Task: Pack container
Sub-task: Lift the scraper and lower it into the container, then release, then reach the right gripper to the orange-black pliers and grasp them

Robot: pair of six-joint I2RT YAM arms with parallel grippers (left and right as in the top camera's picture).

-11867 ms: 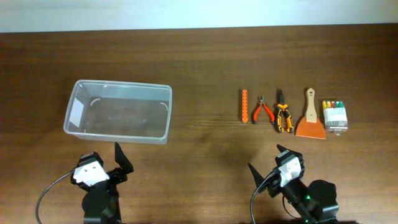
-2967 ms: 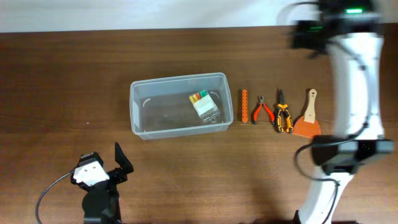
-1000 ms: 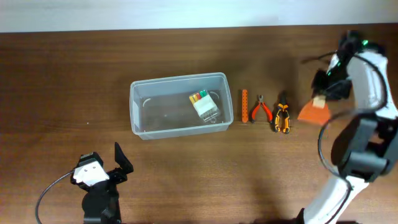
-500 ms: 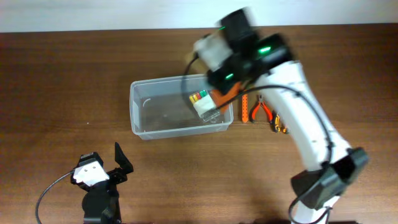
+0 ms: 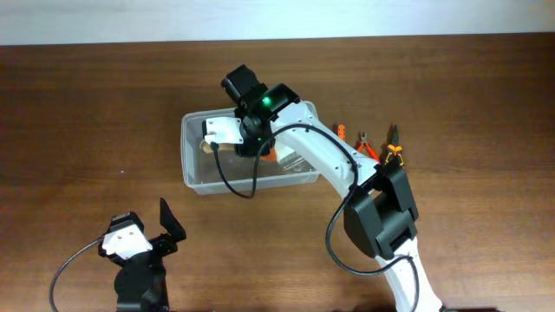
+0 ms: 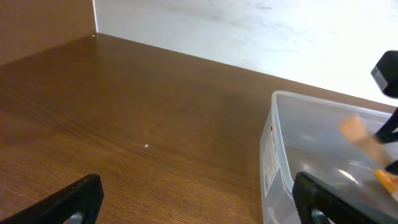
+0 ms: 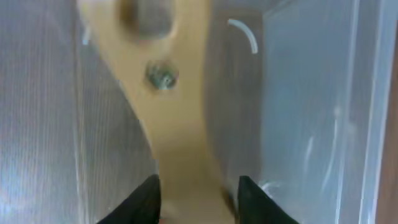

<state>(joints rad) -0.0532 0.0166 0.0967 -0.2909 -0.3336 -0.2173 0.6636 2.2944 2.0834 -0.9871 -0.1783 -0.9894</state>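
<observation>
The container [image 5: 192, 184] is a clear plastic bin in the middle of the table. My right gripper [image 5: 236, 146] reaches down inside it. The scraper has an orange blade [image 5: 275, 155], and its wooden handle [image 7: 174, 124] lies blurred between my right fingers while the bin wall [image 7: 311, 124] behind stays sharp. A thin gap shows beside the handle, so the right gripper [image 7: 198, 200] is open. My left gripper [image 5: 165, 232] rests open near the front edge, left of the bin [image 6: 277, 155], with nothing between its fingers [image 6: 81, 199].
Right of the bin lie an orange bar [image 5: 341, 132], red-handled pliers [image 5: 368, 149] and orange-black pliers [image 5: 395, 152], partly covered by my right arm. The right arm stretches from the front right across to the bin.
My right arm has swung from the far right over into the container, carrying the scraper. Its jaws have spread and the handle is slipping free. The left arm has not moved.
</observation>
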